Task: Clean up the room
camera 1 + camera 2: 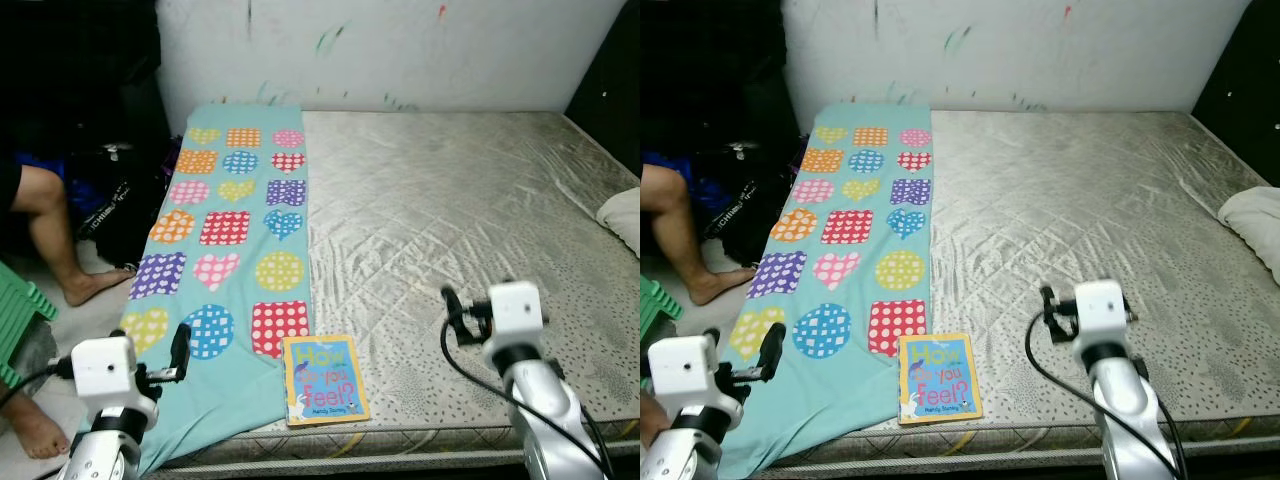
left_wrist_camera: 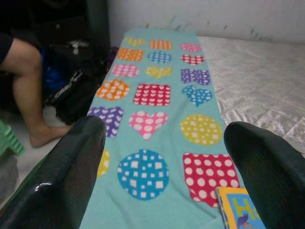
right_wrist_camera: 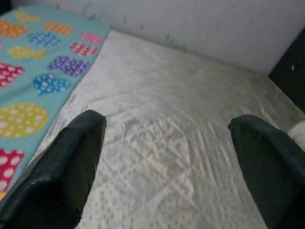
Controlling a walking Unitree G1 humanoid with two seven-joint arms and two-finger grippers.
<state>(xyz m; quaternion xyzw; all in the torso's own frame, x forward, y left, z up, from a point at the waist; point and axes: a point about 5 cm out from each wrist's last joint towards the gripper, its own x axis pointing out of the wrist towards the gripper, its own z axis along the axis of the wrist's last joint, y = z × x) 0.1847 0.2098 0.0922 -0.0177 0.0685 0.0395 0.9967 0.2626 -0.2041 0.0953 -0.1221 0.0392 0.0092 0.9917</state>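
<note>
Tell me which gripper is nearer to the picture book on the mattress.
Left. The left gripper hovers high up, well to the left of the book, over the patterned blanket; the right gripper is farther off, over bare mattress.

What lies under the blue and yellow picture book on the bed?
The blue and yellow picture book rests partly on the silvery quilted mattress, partly on the edge of the teal patterned towel. Anything beneath its cover is hidden.
</note>
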